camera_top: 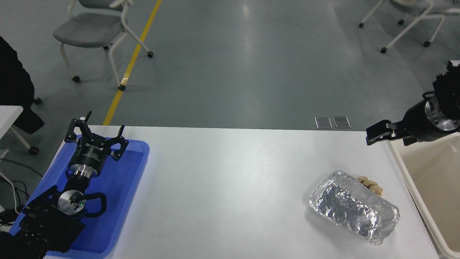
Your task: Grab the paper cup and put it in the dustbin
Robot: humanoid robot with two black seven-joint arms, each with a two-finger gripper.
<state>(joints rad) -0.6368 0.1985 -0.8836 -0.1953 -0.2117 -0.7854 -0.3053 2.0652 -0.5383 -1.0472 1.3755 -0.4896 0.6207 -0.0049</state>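
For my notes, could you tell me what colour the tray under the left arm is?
The tray is bright blue, seen in the head view.

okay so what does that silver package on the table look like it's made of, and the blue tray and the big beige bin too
Silver package: apparently aluminium foil, crinkled and mirror-shiny. Blue tray: likely moulded plastic, smooth with a soft sheen. Beige bin: probably plastic too, with a thick rounded rim and matte smooth walls.

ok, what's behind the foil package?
Behind the foil package, a small crumpled brownish lump pokes out at its far edge, on the table. Most of it is hidden by the foil, so I can't tell what it is.
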